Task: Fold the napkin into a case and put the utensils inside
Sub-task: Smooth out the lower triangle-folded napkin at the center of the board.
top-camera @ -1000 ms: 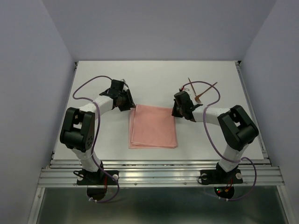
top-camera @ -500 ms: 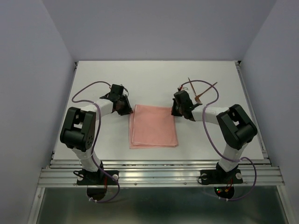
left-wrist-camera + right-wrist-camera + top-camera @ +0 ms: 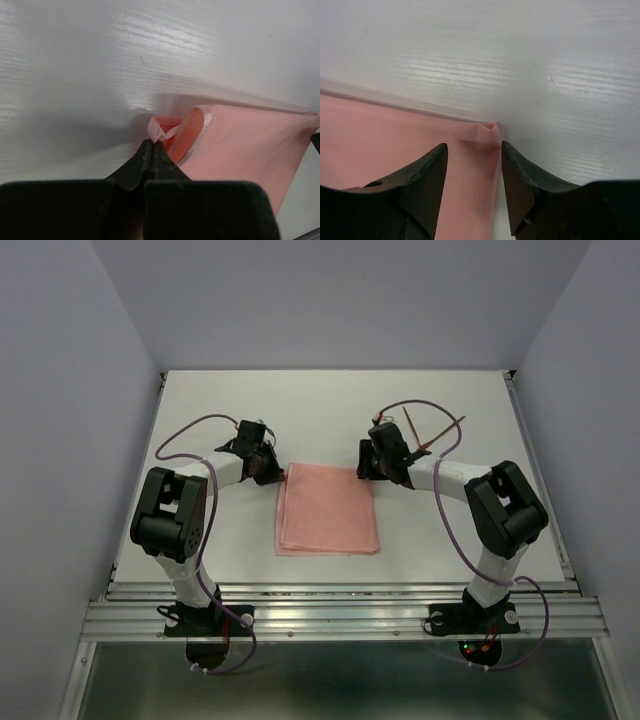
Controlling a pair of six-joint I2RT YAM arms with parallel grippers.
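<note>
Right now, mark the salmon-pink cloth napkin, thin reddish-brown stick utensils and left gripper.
Salmon-pink cloth napkin (image 3: 328, 512): top view, its middle.
Thin reddish-brown stick utensils (image 3: 410, 424): top view, one stick's shaft.
Left gripper (image 3: 151, 146): left wrist view, shut jaws' tips on napkin corner.

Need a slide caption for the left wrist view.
Left gripper pinches a raised corner of the salmon-pink napkin on the white table.

No writing, label, brand mark, number or sign can be read in any of the views.
</note>
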